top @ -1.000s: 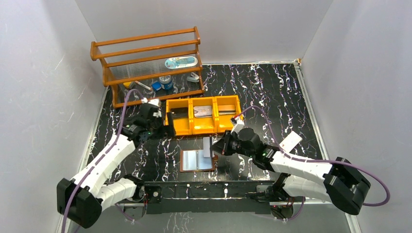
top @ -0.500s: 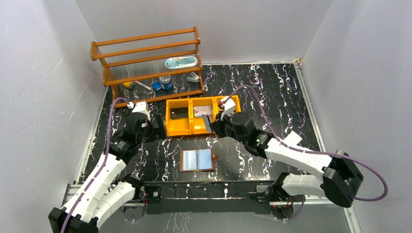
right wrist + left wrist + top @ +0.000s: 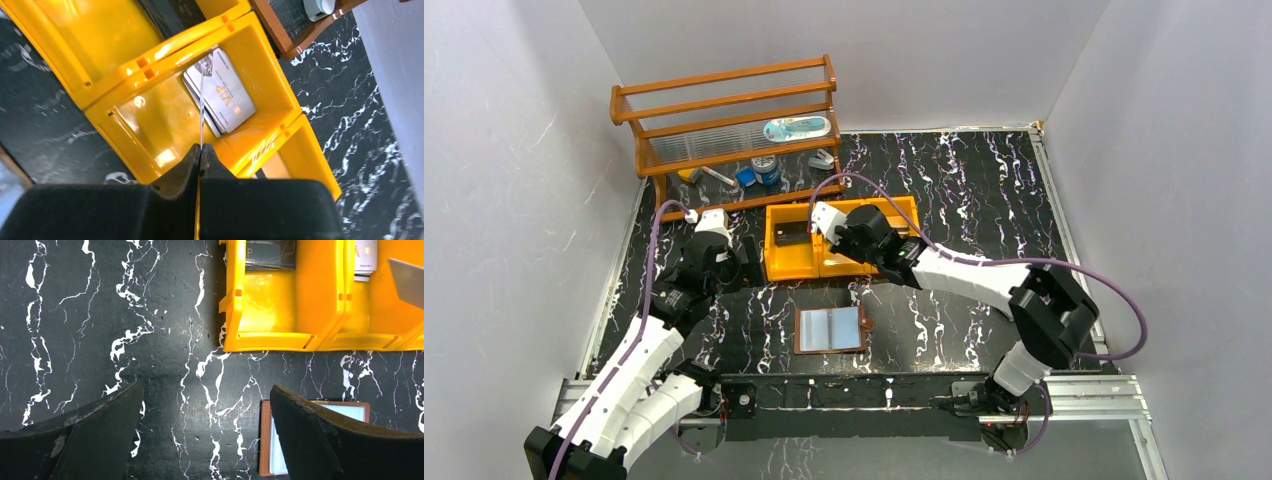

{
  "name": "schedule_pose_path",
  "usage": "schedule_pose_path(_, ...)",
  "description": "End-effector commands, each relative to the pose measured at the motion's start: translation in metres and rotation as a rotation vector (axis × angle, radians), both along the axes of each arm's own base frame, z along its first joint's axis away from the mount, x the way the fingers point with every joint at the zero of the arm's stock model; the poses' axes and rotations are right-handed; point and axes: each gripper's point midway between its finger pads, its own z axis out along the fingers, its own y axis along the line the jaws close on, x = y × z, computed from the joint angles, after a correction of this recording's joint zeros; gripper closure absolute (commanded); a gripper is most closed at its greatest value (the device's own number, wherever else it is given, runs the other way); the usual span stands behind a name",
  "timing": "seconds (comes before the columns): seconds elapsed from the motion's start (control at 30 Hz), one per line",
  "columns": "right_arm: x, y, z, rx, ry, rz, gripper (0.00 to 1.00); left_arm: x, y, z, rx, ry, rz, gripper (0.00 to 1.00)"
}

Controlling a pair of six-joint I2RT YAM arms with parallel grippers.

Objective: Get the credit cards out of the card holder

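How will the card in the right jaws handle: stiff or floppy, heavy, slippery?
Probably stiff: the card runs out of the shut right jaws edge-on in a straight line, no sag. Likely light, being so thin. Perhaps slippery: the cards in the tray look glossy.

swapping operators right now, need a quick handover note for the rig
Left gripper: open, empty, above the table left of the orange tray.
Right gripper: shut on a credit card, edge-on over the tray's middle compartment.
Card holder: open on the table, nearer than the tray.
Done: cards lie in that compartment.
Left: drop this card; check the holder's sleeves, contents unclear.
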Motion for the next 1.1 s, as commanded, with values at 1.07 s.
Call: schedule_pose_path(1.07,0.093,0.022,-0.05,-0.479,-0.28,0.192,0.97,0.002,0.009,0.013,0.037,-0.042,0.009,0.02)
